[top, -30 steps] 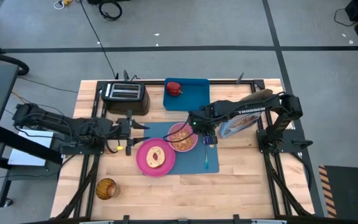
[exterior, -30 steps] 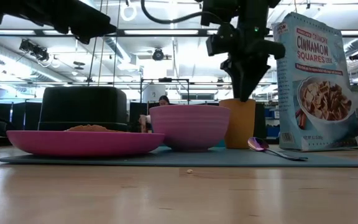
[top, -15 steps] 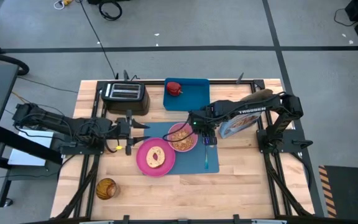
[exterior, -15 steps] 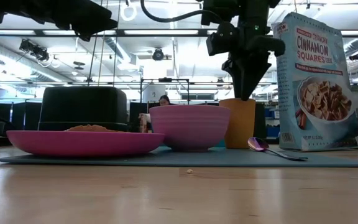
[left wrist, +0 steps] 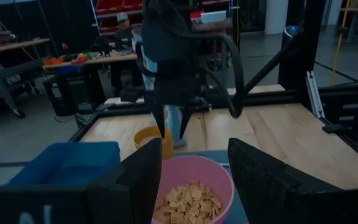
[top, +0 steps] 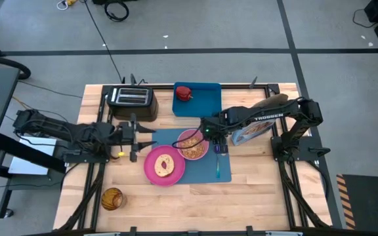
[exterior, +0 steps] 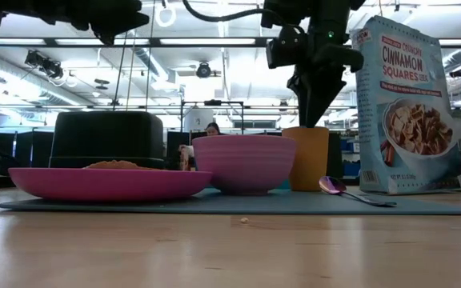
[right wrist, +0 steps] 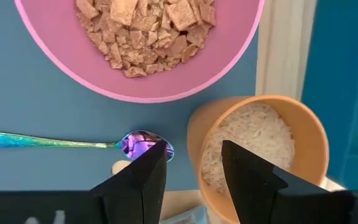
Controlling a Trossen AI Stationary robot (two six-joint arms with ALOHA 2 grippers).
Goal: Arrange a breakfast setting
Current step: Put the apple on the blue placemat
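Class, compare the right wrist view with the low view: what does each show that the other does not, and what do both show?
Only the right wrist view shows the cereal in the bowl and white rice in the cup. Only the low view shows the plate with a bagel half, the cereal box and the toaster. Both show the bowl, cup, spoon, mat and right gripper, open above the cup.
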